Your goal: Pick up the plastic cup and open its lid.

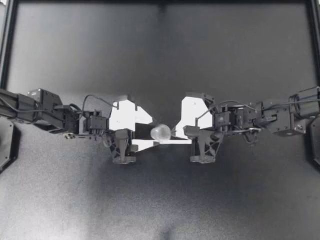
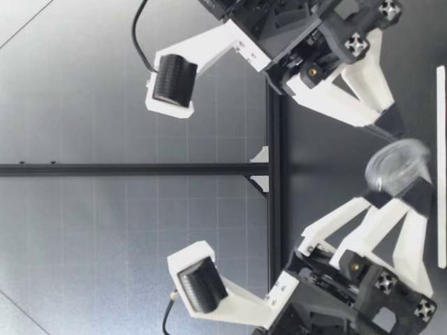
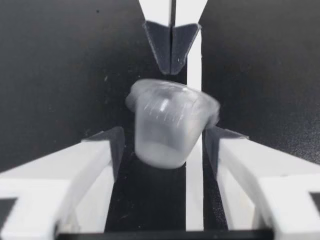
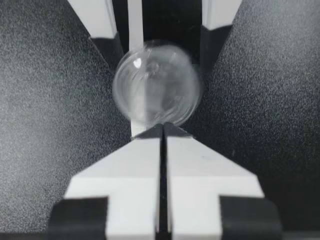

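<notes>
From above, the cup (image 1: 161, 132) is near the middle of the table (image 1: 160, 50), between my left gripper (image 1: 152, 132) and my right gripper (image 1: 175, 131). In the low view the cup (image 2: 397, 166) is blurred and sits between the tips of both grippers. In the left wrist view the left fingers (image 3: 116, 145) stand apart around the cup (image 3: 170, 122), and a dark gap shows on one side. In the right wrist view the right jaws are closed together, with the cup (image 4: 156, 82) just ahead of them.

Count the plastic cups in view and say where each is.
1: the plastic cup is between the spread fingers of my left gripper, with my shut right gripper pointing at it. None seems hidden.
</notes>
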Action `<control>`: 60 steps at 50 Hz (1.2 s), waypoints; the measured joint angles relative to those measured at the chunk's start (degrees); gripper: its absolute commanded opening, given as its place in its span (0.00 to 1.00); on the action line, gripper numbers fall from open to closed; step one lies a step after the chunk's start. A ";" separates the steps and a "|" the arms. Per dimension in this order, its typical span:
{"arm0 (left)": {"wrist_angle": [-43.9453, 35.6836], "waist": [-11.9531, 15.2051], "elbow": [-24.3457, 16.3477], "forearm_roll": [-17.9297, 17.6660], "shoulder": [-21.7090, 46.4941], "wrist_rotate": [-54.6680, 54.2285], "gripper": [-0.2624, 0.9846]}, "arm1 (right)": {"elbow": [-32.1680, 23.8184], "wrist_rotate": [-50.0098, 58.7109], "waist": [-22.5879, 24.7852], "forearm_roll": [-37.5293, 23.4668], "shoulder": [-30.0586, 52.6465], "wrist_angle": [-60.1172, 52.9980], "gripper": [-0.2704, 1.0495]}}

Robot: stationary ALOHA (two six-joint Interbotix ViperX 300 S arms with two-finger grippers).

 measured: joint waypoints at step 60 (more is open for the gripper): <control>1.85 0.00 -3.16 0.35 2.20 -0.18 0.41 | -1.85 -0.26 0.00 0.00 2.20 0.26 0.07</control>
